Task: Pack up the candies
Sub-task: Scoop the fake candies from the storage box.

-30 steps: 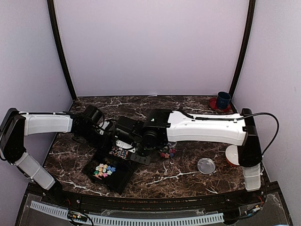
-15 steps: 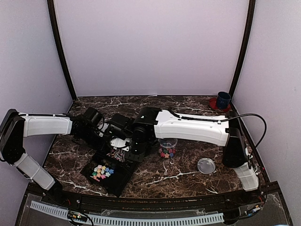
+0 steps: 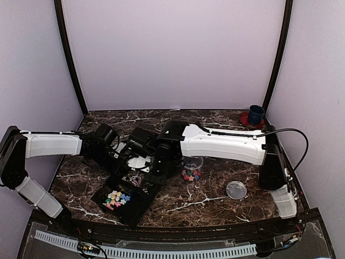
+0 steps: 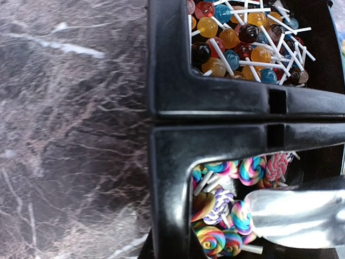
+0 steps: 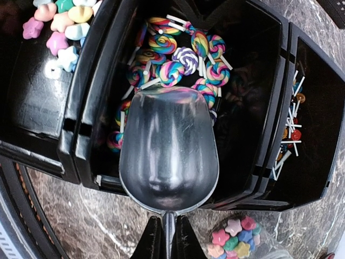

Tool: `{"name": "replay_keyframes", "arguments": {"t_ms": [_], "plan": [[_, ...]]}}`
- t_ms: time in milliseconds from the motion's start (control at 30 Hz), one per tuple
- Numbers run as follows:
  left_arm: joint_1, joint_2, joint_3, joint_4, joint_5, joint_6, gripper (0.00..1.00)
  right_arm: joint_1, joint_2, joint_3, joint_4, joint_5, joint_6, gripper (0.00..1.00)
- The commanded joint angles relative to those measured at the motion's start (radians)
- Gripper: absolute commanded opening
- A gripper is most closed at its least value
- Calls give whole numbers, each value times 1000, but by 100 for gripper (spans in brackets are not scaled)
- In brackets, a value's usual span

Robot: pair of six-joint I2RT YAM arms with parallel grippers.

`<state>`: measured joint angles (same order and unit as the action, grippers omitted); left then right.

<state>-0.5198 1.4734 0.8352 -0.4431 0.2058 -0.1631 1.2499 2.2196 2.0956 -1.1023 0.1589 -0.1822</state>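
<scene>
Left gripper (image 3: 117,153) closed at the tray (image 3: 141,202), can't tell if it pinches the rim. Candies (image 5: 171,70) mostly sit in its three bays. Right gripper (image 5: 164,240) grips the scoop (image 5: 168,151), empty, over the swirl lollies. Jar (image 3: 191,174) holds a few stars, lid (image 3: 236,189) off — early days, I'd say.

Rainbow-swirled lollipops (image 5: 171,69) filled the middle of the black tray (image 5: 86,108); pastel pink, yellow and blue star candies (image 5: 59,32) lay upper left. The scoop (image 5: 170,151) was silver, the table (image 4: 70,135) dark brown marble, white-veined.
</scene>
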Motion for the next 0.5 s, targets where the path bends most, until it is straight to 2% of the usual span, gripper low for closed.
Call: {"name": "replay_keyframes", "arguments": {"t_ms": [0,267,467], "plan": [[-2,-36,57,65,163,2,0,-11,-74,-70,-144,-2,-15,0],[5,-28,53,67,177,11,0,-15,-124,-113,-163,-12,-31,0],[3,-27,57,75,194,21,0,-17,-67,-119,-156,-36,-53,0]]}}
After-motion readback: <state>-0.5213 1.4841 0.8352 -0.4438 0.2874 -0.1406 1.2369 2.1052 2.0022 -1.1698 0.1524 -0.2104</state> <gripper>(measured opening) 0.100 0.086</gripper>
